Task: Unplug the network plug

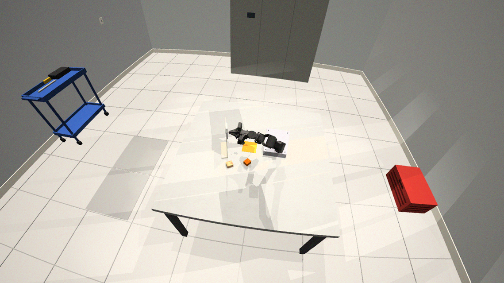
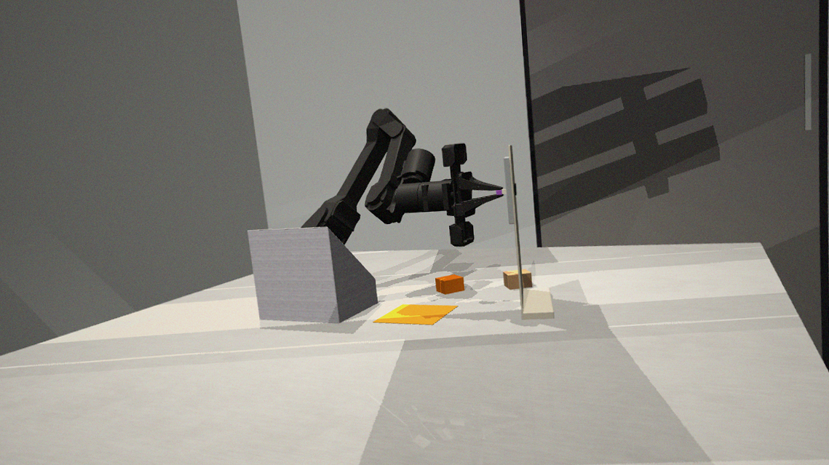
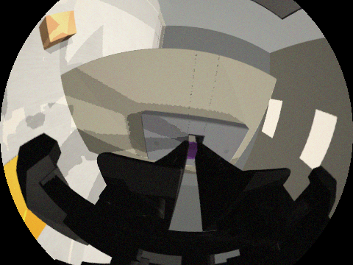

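Observation:
The upright panel [image 2: 518, 250] [image 3: 165, 77] stands on the table with a grey plate [image 2: 507, 165] [image 3: 165, 129] on its face. The plug [image 2: 498, 192] [image 3: 192, 150], purple at its rear, sits at the dark socket opening [image 3: 199, 138] in the plate. My gripper [image 2: 502, 192] [image 3: 191, 146] is shut on the plug, one finger above it and one below in the exterior view. The tab is mostly hidden by the fingers; whether it is pressed down cannot be told. The marked square [image 1: 249, 147] [image 2: 410, 316] [image 3: 12, 184] is yellow-orange and lies on the table below the arm.
An orange block [image 1: 247, 162] [image 2: 449, 285] and a tan block [image 1: 229, 164] [image 2: 513, 280] [image 3: 59, 29] lie on the table beyond the square in the exterior view. The arm's base block [image 2: 293, 275] stands on the square's other side from the panel.

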Robot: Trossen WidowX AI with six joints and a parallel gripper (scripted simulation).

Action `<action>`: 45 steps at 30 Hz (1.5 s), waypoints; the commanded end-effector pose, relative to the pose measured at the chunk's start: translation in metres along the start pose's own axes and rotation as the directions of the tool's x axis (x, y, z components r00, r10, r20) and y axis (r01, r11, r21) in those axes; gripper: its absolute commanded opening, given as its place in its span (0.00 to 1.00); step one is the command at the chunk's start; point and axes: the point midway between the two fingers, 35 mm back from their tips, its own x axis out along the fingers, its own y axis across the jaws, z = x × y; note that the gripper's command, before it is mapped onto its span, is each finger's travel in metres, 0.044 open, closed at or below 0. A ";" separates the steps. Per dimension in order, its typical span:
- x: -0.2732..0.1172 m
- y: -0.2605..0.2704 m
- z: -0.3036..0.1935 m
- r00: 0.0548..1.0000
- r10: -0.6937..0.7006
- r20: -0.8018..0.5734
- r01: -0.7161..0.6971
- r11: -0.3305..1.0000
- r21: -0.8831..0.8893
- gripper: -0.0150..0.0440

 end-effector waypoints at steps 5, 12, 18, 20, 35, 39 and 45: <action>-0.007 0.000 -0.002 1.000 0.001 -0.001 -0.001 1.000 -0.004 0.25; -0.011 0.000 -0.003 1.000 0.001 -0.001 -0.001 1.000 -0.005 0.25; -0.015 0.000 -0.004 1.000 0.004 -0.003 -0.004 1.000 -0.005 0.25; -0.016 0.000 -0.004 1.000 0.005 -0.004 -0.005 1.000 -0.005 0.25; -0.026 0.000 -0.007 1.000 0.014 -0.012 -0.014 1.000 -0.005 0.25; -0.028 0.000 -0.008 1.000 0.016 -0.014 -0.017 1.000 -0.005 0.25; -0.032 0.000 -0.010 1.000 0.020 -0.017 -0.020 1.000 -0.005 0.25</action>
